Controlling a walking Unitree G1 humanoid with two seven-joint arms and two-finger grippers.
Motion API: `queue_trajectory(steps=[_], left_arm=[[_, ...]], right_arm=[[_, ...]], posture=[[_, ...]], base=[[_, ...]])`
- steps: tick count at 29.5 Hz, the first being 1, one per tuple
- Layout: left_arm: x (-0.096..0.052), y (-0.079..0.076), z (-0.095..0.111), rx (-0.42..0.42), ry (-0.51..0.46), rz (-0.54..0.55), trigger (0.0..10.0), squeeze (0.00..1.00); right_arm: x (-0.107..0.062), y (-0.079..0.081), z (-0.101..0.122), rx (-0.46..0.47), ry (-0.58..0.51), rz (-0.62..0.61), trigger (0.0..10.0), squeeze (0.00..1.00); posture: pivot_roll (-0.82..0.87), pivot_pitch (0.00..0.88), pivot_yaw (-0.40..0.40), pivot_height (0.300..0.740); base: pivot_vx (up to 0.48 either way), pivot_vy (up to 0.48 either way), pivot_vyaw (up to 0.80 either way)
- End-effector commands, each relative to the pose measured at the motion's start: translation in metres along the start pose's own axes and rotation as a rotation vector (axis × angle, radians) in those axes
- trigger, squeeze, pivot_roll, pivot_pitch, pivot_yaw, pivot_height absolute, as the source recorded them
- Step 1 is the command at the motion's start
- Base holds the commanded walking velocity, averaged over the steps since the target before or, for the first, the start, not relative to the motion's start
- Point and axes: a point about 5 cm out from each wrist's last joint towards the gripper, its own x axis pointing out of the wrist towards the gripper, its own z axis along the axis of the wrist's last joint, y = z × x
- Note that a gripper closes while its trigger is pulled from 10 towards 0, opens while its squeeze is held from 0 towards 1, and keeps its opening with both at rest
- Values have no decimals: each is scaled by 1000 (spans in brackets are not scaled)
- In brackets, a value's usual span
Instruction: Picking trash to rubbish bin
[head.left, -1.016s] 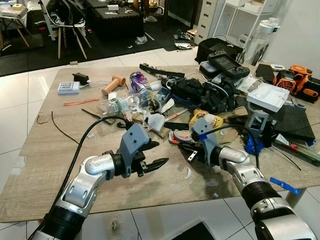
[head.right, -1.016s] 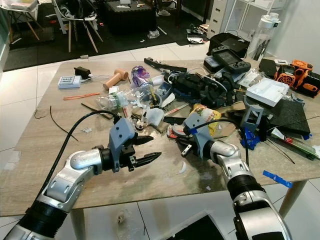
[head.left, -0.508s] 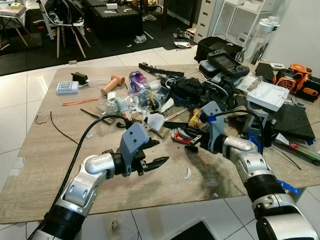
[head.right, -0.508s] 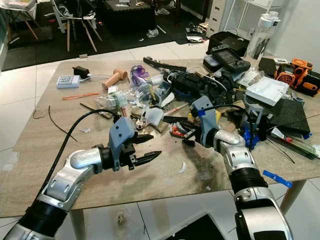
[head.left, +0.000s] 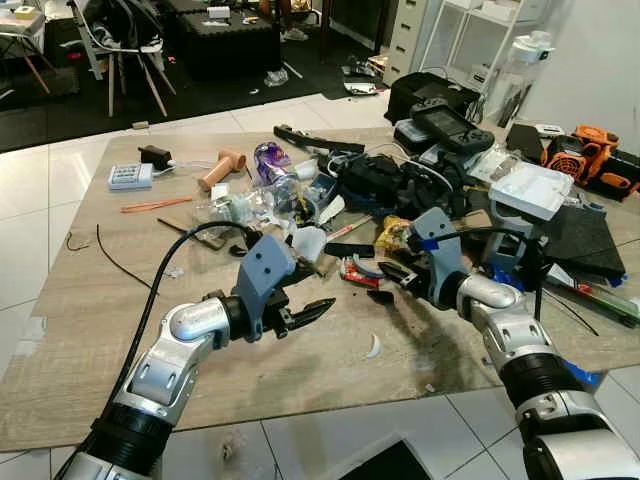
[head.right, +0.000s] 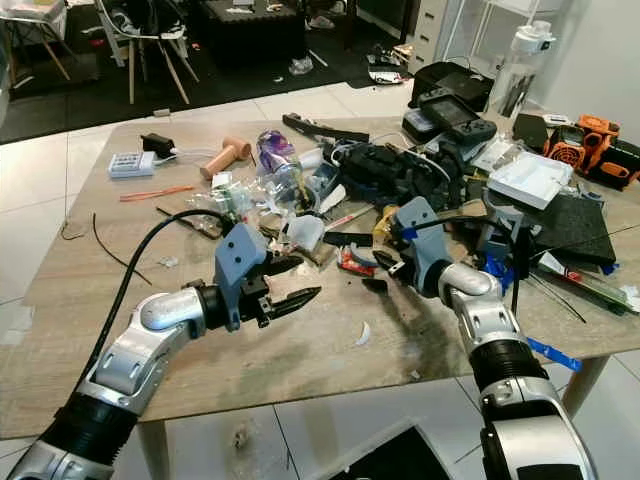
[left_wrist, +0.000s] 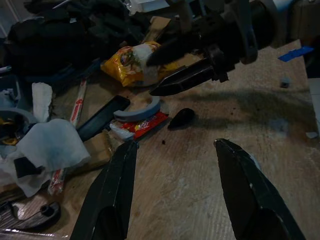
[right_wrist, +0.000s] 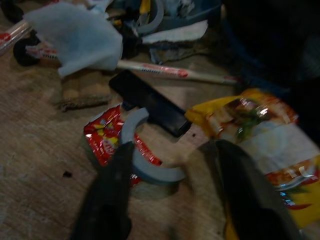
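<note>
A red snack wrapper (head.left: 352, 272) lies on the wooden table (head.left: 90, 330) with a grey curved strip (right_wrist: 150, 170) across it. Beside it are a yellow snack bag (head.left: 395, 235) and a crumpled white tissue (head.left: 308, 242). My right gripper (head.left: 388, 272) is open, its fingers just short of the wrapper, one in front of it and the other by the yellow bag in the right wrist view. A small black scrap (left_wrist: 182, 117) sits on the wood below its fingers. To the left of the wrapper my left gripper (head.left: 308, 302) hovers open over bare table, holding nothing.
Behind the wrapper is a heap of clutter: a crushed plastic bottle (head.left: 270, 165), a wooden mallet (head.left: 218, 168), black cases and cables (head.left: 385, 180), a white tray (head.left: 530, 190). A white sliver (head.left: 374, 346) lies near the front edge. A dark bin corner (head.left: 385, 465) sits on the floor below.
My right gripper has lifted off the table and moved a little right, from beside the red wrapper. The left gripper has stayed in much the same place. The camera has shifted slightly.
</note>
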Motion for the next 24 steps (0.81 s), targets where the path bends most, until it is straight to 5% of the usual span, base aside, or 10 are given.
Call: queue_trajectory(steps=[1,12,13,14,24], left_arm=[[0,-3,1,-4,-8,-17,10000,0],[-2,-3,6,4,-33,-4,10000,0],[-2,-3,6,4,-34,-1,10000,0],[-4,-2,6,6,-28,4,10000,0],[-15,0,10,0,-17,5,10000,0]], right_arm=[[-5,-4,-4,15,-9,-17,10000,1000],[-7,-3,-5,7,-55,36,10000,1000],[-7,-2,-7,6,-50,62,10000,259],[-7,0,-8,4,-47,86,10000,0],[-5,-7,-10,-36,1,90,10000,0]], posture=[[-87,100,1,740],[-79,143,-2,740],[-70,153,-8,740],[-63,166,-5,740],[-15,224,7,740]], base=[[0,0,0],[0,0,0],[0,0,0],[0,0,0],[0,0,0]])
